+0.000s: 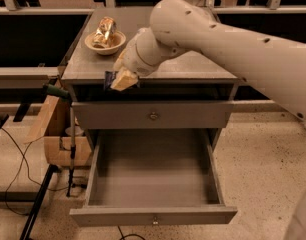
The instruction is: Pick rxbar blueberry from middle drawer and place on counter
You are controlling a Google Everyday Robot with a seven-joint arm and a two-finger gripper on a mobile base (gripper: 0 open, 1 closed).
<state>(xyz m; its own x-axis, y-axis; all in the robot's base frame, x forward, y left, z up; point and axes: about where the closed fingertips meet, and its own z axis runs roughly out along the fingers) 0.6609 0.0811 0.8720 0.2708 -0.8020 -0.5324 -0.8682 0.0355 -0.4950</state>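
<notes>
Hovering at the front-left edge of the counter point(193, 69), upper centre of frame: gripper point(119, 79), fingers pinching the dark rxbar blueberry point(109, 78) just above the slab. Middle drawer point(153, 216) stands pulled open, lower centre. Bowl point(90, 41) with gold foil packet point(104, 31) sits upper left.

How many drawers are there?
2: closed upper drawer, open middle drawer below; others may hide underneath. Gripper holds rxbar blueberry at counter's front edge.
</notes>
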